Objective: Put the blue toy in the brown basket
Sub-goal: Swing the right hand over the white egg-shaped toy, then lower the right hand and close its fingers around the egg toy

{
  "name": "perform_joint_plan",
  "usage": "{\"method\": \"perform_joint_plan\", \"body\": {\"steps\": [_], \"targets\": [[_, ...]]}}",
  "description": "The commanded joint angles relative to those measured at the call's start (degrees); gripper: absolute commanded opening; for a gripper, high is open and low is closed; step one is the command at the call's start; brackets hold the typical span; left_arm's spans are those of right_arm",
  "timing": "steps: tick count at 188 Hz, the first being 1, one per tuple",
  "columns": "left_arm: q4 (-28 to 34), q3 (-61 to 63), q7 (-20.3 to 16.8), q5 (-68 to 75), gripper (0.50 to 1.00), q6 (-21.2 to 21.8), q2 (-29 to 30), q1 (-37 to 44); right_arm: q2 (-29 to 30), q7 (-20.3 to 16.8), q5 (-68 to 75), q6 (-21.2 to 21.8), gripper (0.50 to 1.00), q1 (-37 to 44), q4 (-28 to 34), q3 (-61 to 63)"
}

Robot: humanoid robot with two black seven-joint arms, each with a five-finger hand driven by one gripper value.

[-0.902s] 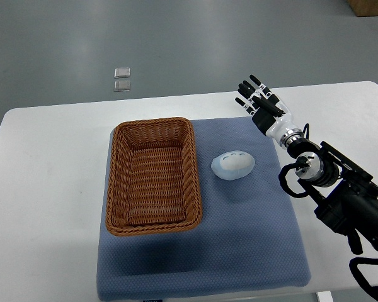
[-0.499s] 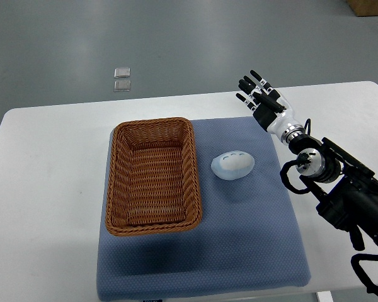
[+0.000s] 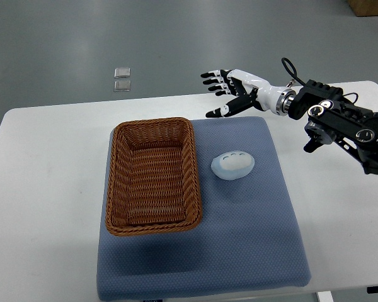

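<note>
Right robot hand (image 3: 230,91) held with fingers spread above the table's far edge, pale blue rounded toy (image 3: 233,165) laid on blue mat (image 3: 239,239), beside empty brown wicker basket (image 3: 153,176)

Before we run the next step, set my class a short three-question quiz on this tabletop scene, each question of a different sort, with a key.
1. True or false: the blue toy already lies inside the brown basket.
2. Multiple choice: the right hand is (A) closed around the toy, (B) open with fingers spread, holding nothing, (C) resting in the basket.
3. Fill in: the basket and the toy both sit on a blue ____ spread over the white table.

Key
1. False: the toy lies on the mat, right of the basket.
2. B: it hovers beyond the mat's far edge.
3. mat
</note>
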Motion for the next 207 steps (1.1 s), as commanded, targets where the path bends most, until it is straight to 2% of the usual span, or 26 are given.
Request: {"method": "perform_joint_plan", "body": {"steps": [1,21,34,50,69,115,158,207], "targets": [[0.15,-0.01,0.00,-0.10,1.000,0.00,0.00,-0.01,-2.54,-2.79,-0.99,2.48,0.901,9.83,1.52,-14.82],[0.24,-0.10,0.00,-0.10,1.000,0.00,0.00,-0.01,-4.39,-7.54,-0.99,8.81,0.901,19.24,6.61,-24.14],[0.06,-0.10,0.00,-0.10,1.000,0.00,0.00,-0.01,-5.10,-10.62,-0.82,11.10,0.901,25.12,11.10,-30.12],[-0.03,-0.10,0.00,-0.01,1.000,0.00,0.00,-0.01,-5.01,-11.50,-0.38,11.98,0.901,31.02,15.93,-34.87],[0.06,-0.10,0.00,-0.01,1.000,0.00,0.00,-0.01,-4.22,-11.67,2.26,12.07,0.901,33.92,20.42,-38.12],[0.24,-0.01,0.00,-0.10,1.000,0.00,0.00,-0.01,-1.67,-13.61,2.26,10.58,0.901,33.31,20.86,-41.20],[0.50,-0.01,0.00,-0.10,1.000,0.00,0.00,-0.01,-1.67,-15.54,2.08,6.27,0.897,29.09,20.42,-41.20],[0.59,-0.01,0.00,-0.10,1.000,0.00,0.00,-0.01,-1.58,-15.63,1.65,2.67,0.897,24.61,19.19,-40.76]]}}
